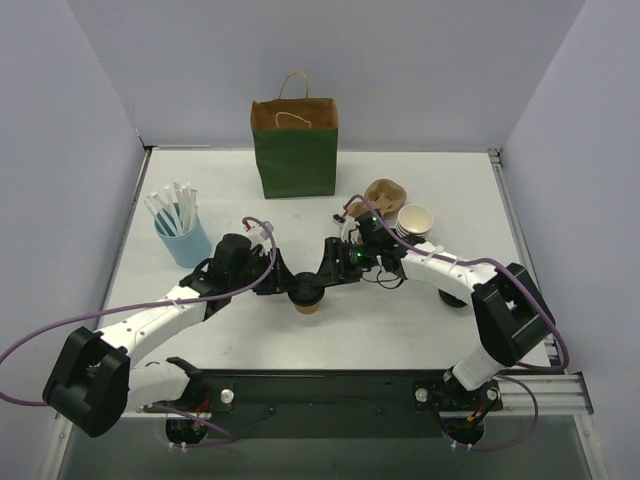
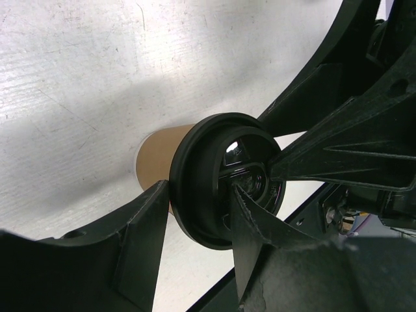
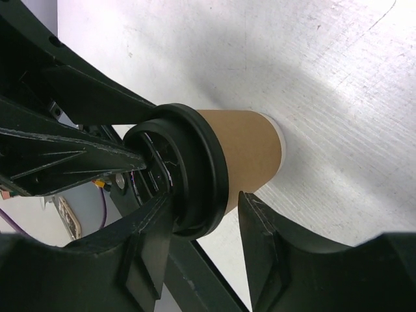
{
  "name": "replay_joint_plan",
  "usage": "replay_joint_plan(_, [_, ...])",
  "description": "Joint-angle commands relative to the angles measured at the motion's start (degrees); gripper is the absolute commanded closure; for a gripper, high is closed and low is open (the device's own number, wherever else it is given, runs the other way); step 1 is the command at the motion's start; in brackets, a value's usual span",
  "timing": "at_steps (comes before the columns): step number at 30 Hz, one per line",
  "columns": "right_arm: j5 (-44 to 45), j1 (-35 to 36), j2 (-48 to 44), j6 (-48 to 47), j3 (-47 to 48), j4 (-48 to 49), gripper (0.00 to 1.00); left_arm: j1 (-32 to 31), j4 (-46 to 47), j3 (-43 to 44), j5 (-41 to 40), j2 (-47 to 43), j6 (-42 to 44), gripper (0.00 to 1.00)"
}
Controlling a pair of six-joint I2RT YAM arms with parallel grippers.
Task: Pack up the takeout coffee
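Your left gripper (image 2: 195,224) and right gripper (image 3: 205,214) both straddle the upright takeout coffee (image 1: 307,297), fingers apart; contact with its lid cannot be confirmed.

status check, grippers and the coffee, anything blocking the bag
Left gripper and right gripper both at takeout coffee, grip unclear. Cup upright on table. Bag behind, path unobstructed.

This looks like a robot lab: plain walls (image 1: 80,90) stand round a white surface (image 1: 400,330) like a test box.

Coffee cup (image 1: 308,299) between both pincers
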Motion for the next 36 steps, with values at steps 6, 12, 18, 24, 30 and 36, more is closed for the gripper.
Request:
replay_joint_plan(6, [0.9,-1.8,-1.6,6.1,3.4,-2.7,0.43,-0.3,1.8,-5.5,-4.4,-3.1,-2.8,0.50])
replay_joint_plan(12, [-1.1,-1.8,-4.2,10.0,1.1,0.7,0.41,-0.5,2.4,-5.9,-4.4,-3.5,-3.5,0.50])
replay_joint_plan(18, [-0.4,-1.0,-6.5,12.4,-2.3,3.6,0.42,-0.7,2.8,-5.8,-4.6,-4.0,-4.0,0.50])
replay_joint_plan(24, [2.9,0.3,-6.2,11.8,-3.6,1.7,0.42,-0.8,2.7,-6.7,-5.0,-3.5,-4.1,0.50])
replay_joint_plan(30, [2.8,1.6,-4.8,12.2,-4.6,4.4,0.51,-0.9,4.7,-7.4,-5.6,-3.1,-4.3,0.50])
replay_joint_plan(36, [5.6,1.6,-4.6,11.0,-8.4,5.5,0.62,-0.9,4.9,-8.7,-6.2,-2.1,-4.4,0.52])
